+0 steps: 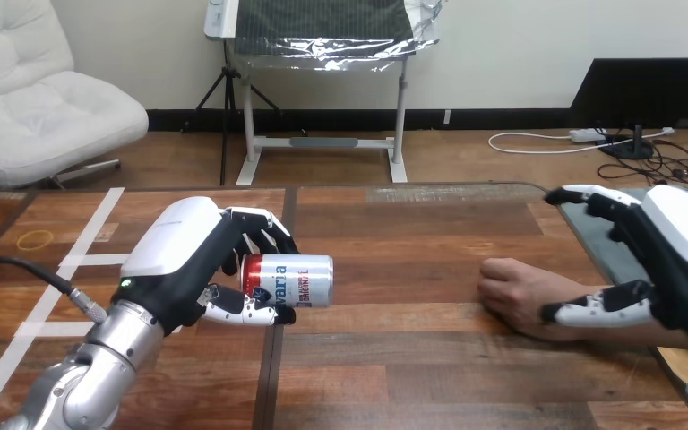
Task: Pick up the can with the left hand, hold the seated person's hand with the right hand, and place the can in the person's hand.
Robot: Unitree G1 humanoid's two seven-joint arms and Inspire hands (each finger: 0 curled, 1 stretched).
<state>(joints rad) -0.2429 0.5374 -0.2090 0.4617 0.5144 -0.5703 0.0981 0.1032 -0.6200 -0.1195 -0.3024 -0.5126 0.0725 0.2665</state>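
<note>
Head view. Gripped the can [291,280] on its side in the curled left hand [188,269], left of the table's [412,367] middle, ready to carry across. Spread the right hand [676,264] open, unclasped, over the wrist [591,333] behind the person's hand [512,291] near the right edge, seemingly to steady it.

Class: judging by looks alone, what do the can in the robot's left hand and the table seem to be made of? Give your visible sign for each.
The can: probably thin metal, glossy; its bare silver end shows bright highlights beside a printed red-and-white label. The table: wood planks with brown grain and seams, low sheen; it may be veneer or laminate.
</note>
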